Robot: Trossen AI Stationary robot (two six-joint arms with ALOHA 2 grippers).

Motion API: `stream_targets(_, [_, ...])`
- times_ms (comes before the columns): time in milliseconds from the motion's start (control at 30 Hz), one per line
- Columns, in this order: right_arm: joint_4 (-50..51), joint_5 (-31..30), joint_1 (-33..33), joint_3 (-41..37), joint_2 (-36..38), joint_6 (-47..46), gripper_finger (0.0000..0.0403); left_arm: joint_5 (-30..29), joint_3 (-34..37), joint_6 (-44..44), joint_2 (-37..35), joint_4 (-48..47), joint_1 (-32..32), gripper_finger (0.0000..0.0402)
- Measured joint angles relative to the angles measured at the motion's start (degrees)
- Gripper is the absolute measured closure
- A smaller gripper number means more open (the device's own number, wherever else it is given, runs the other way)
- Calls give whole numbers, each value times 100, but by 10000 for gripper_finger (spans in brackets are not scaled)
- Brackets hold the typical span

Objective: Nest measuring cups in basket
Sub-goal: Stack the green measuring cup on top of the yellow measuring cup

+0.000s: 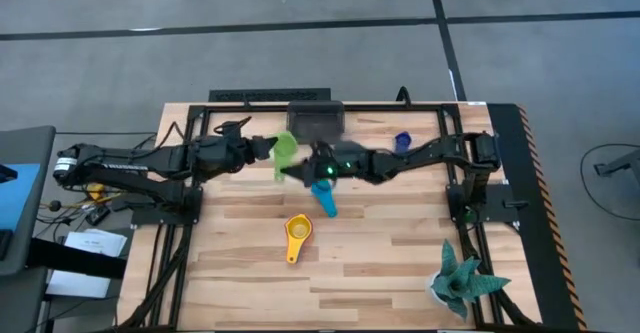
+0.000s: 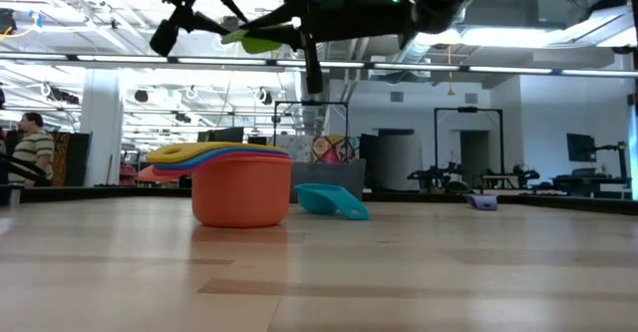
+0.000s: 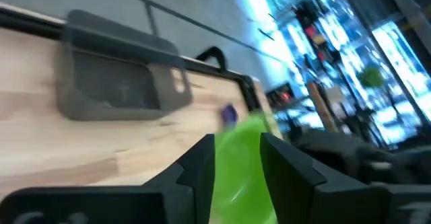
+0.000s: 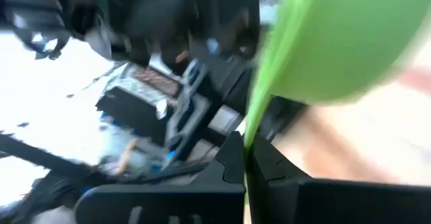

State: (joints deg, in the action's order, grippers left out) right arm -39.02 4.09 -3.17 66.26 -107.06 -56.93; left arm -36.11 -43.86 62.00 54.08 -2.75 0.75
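Basket [image 1: 316,120]: I see it at the far edge of the table [image 1: 380,273], mid-width, dark grey; the high and left wrist views do not let me tell what is in it.
Nested stack [image 2: 239,184]: low view shows an orange cup with red, blue and yellow rims stacked inside, standing on the table, not in the basket.
Light blue cup [image 1: 326,199]: lying on the table just right of the stack.
Dark blue cup [image 1: 402,142]: alone, right of the basket.
Green cup [image 1: 285,155]: in the air between both arms, in front of the basket.
Right claw [image 4: 246,158]: reaching in from the right, pinched tight on the green cup's thin edge.
Left claw [image 3: 237,158]: reaching in from the left, fingers narrowly parted on either side of the green cup.
Teal plant [image 1: 460,278]: near right corner.
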Motion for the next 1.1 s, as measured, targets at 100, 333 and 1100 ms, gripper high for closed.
stream_targets(100, [-693,-25,264,-508,-7,-349,398,98,0,-416,-39,345,-338,292])
stream_targets(333, [-1383,-455,1114,-1014,-7,-558,398,-277,-2,-1068,341,1430,-1305,304])
stream_targets(1100, [-1594,-1015,2036,-955,-696,-935,398,-1077,-137,-645,1297,1659,-2382,317])
